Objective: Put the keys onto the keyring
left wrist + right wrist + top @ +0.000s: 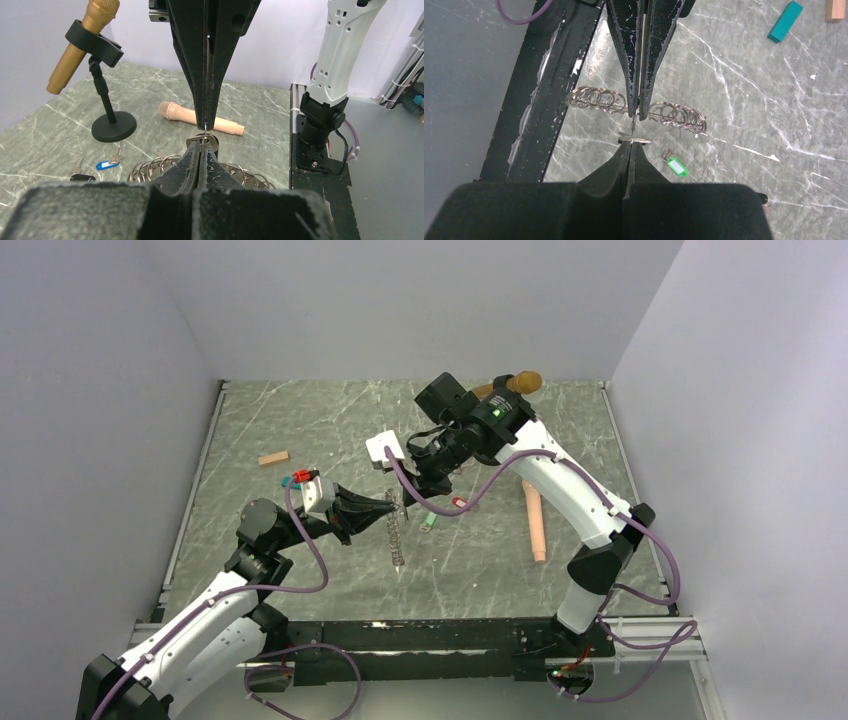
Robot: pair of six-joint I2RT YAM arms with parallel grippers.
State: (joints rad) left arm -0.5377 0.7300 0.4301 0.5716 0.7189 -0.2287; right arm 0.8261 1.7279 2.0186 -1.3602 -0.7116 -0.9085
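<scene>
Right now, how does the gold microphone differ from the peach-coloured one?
The gold microphone is clipped in a black stand and tilts head-up above the table; the peach microphone lies flat on it. The gold microphone looks shiny and metallic, the peach microphone matt. Both have the same handheld shape.
</scene>
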